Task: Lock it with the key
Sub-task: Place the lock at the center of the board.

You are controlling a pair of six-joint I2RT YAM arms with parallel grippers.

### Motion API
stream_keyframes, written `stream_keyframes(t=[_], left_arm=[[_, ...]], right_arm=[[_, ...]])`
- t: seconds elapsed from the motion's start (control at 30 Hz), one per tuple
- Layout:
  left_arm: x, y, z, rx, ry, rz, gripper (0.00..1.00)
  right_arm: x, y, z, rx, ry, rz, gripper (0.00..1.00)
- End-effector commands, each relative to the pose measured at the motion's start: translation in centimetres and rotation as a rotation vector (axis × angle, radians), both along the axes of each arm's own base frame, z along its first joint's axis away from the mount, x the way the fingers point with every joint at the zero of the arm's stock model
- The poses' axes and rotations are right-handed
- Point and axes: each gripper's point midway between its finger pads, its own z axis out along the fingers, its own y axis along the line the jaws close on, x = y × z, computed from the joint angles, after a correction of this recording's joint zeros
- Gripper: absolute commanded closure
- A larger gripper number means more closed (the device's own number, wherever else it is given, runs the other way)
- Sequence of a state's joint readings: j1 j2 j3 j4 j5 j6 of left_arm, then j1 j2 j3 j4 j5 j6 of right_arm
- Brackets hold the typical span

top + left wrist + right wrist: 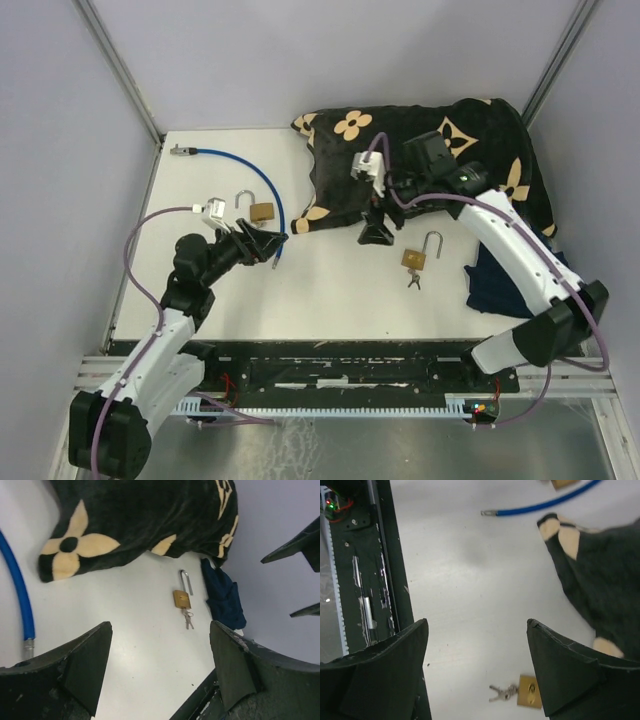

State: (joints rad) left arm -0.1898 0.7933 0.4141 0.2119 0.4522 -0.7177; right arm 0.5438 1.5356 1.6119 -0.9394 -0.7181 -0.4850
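Left gripper and right gripper are held spread, nothing pinched | padlock is laid flat near the right one, key seated, shackle raised, seemingly readied for locking

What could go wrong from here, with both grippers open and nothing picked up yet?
1. Both padlocks show keys. The left padlock lies nearer the left gripper, so a wrong pick is possible.
2. The keys are small and lie flat on the table, so a pinch may slip or shove the lock.
3. The blue cable runs beside the left gripper and could snag.
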Motion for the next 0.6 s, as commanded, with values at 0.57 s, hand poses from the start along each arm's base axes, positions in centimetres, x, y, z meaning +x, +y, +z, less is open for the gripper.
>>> stream_keyframes(t=[0.57], left_arm=[[-0.9,-3.8,1.3,-0.235,-0.093,-0.103,0.01]], right_arm=[[8.4,-23.3,-14.3,-0.399,0.147,-0.878,0.21]])
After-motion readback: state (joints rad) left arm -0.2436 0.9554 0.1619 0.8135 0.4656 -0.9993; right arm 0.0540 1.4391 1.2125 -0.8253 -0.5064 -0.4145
